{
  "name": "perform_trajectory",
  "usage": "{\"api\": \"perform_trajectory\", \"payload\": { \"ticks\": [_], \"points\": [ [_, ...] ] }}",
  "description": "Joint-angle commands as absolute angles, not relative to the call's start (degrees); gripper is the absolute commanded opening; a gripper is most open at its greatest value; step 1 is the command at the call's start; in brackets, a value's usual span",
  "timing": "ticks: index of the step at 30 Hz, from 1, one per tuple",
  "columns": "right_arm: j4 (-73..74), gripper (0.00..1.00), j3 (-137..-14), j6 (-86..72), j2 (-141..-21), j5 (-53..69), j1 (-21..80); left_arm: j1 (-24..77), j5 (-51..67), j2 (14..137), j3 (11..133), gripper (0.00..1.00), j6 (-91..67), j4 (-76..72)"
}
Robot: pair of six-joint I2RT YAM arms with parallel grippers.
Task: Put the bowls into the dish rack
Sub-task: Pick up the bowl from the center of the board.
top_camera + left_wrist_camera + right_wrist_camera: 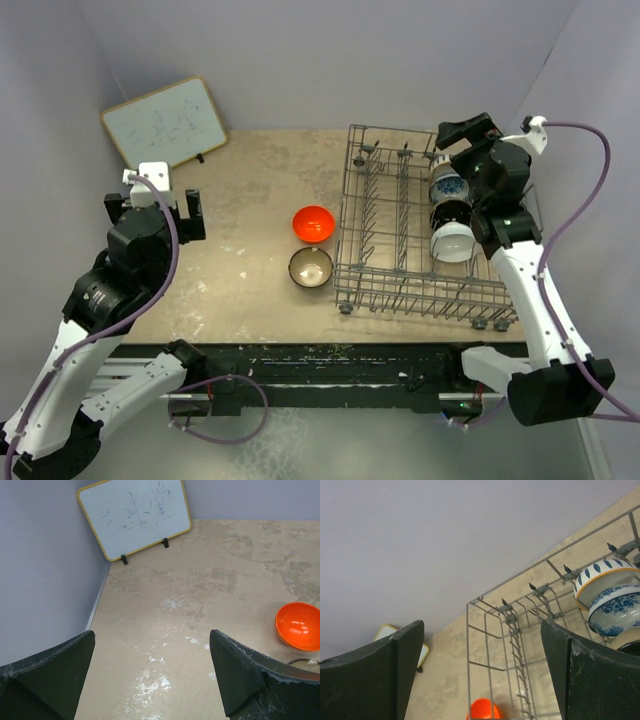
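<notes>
**Bowls, racked:** leaf-patterned bowl with an orange rim [600, 577], blue floral bowl [616, 611], glossy black bowl [449, 213] and white bowl [456, 241]. They stand on edge in a row along the right side of the dish rack [390, 235], close under the right gripper [468, 145].

**Bowls, loose:** orange-red bowl [313, 223] and brown bowl with cream inside [310, 267]. Both sit on the table [250, 180] just beside the rack's left edge, to the right of the left gripper [157, 215] and well apart from it.

**Right gripper:** jaws spread wide, empty, over the rack's far right corner.

**Left gripper:** jaws spread wide, empty, over bare tabletop. The whiteboard [165, 122] stands ahead of it.
</notes>
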State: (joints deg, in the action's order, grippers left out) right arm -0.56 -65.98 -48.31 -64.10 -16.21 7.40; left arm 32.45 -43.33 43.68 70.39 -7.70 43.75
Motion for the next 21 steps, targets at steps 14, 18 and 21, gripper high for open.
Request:
{"api": "perform_trajectory", "payload": {
  "ticks": [14,18,21],
  "points": [
    [9.32,0.98,-79.74,-28.48,-70.81,-5.34,18.77,32.78,-43.95,44.67,71.72,0.99,-7.55,41.31],
    [10.98,0.97,-84.38,-26.29,-73.55,-7.95,23.9,32.76,-44.54,43.53,71.72,0.99,-7.3,41.73],
    [10.99,0.96,-86.83,-25.23,-76.13,-9.08,27.59,32.78,-47.05,41.77,71.55,0.99,-7.14,42.45]
  ]
}}
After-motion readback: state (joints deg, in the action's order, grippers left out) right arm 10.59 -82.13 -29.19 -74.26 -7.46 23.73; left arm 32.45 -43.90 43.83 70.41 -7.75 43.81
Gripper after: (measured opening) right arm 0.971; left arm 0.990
